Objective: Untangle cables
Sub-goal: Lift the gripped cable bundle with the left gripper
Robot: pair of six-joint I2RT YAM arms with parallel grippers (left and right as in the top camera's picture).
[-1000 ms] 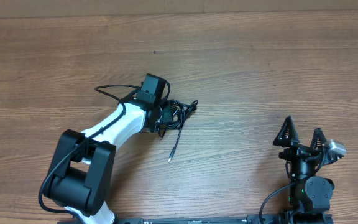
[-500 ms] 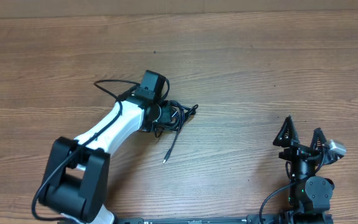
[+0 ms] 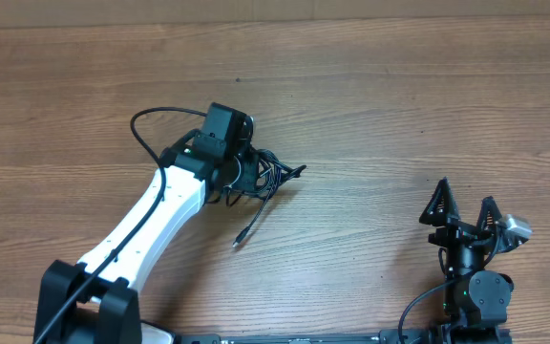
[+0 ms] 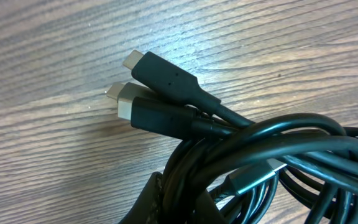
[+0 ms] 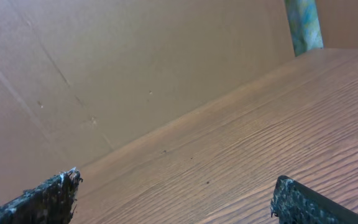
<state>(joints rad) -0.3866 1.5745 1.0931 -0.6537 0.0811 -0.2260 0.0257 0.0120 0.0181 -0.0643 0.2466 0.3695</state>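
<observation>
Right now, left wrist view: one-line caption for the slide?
Close-up of tangled black cables against the wood-grain table, three silver-tipped plugs sticking out side by side at upper left.

The left arm lies slantwise across the near left of the table, from the near edge up to the middle, and bars any straight path through there. Its wire loops out to the left of the wrist. At the arm's tip the cables sit in a knot, and one loose end trails toward the near edge. Between the knot and the right gripper runs a broad strip of bare wood, and the far half of the table is bare too. The right gripper's fingers stand wide apart, with open tabletop ahead of them up to a brown wall.
</observation>
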